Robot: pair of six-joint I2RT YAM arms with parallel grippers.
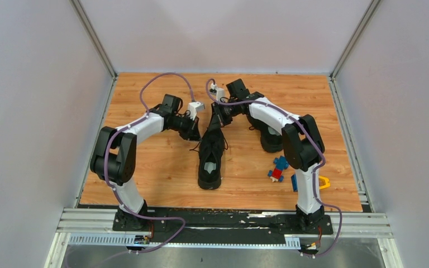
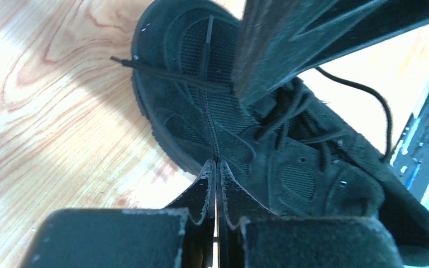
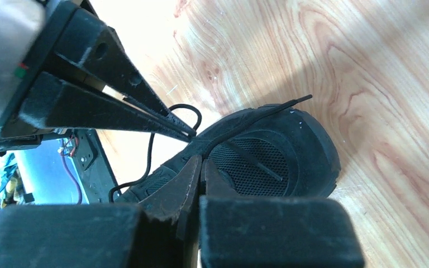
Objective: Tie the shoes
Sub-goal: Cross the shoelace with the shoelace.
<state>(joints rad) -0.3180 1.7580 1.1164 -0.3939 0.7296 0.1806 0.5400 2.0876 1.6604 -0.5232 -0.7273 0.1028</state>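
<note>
The black fabric sneaker [image 1: 209, 159] lies in the middle, its twin [image 1: 269, 140] at 3 o'clock. At its 12 o'clock toe, the left gripper [image 2: 217, 166] and right gripper [image 3: 201, 162] each squeeze their jaws tight on a thin black lace [image 2: 167, 72] end. A hard pull could slip one loose or drag the shoe.
</note>
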